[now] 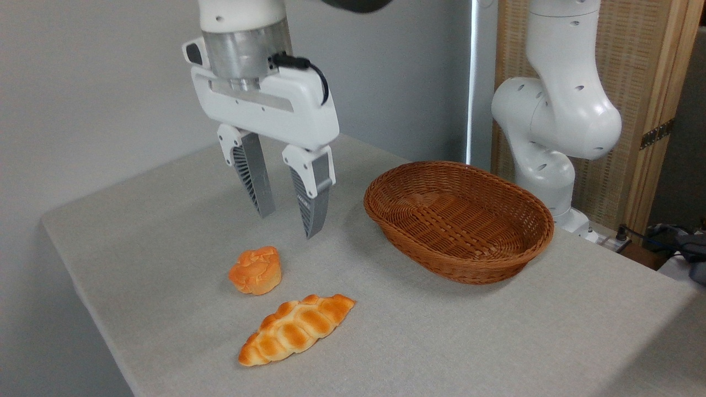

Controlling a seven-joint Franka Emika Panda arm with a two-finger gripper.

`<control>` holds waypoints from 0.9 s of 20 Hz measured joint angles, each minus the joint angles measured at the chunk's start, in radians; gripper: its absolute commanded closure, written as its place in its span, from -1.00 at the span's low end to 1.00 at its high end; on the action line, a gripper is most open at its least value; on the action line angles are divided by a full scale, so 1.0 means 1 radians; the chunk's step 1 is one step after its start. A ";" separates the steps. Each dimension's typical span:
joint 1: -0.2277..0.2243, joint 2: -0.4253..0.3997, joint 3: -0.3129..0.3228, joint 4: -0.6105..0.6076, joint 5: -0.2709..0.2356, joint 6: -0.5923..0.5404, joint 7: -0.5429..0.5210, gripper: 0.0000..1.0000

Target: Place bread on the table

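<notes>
Camera view, fixed: arm cut off at the top edge, only wrist and end effector visible, fingers spread apart, holding nothing, hanging above the desk. Braided bread lying flat on the desk cloth near the front edge, diagonal, fully in sight. Small round orange bun just beside it, behind and to the left, below the end effector. Brown wicker basket well to the right, near wall hiding part of its floor. Robot base partly hidden behind the basket.

No readable text, label, brand, number or sign on anything in view.
</notes>
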 measured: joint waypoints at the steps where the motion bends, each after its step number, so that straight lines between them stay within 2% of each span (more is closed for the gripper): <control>1: 0.001 0.004 -0.004 0.010 0.000 -0.009 0.000 -1.00; 6: 0.014 0.022 -0.047 0.032 0.000 -0.023 -0.001 -1.00; 18: 0.019 0.024 -0.054 0.035 0.000 -0.024 -0.001 -1.00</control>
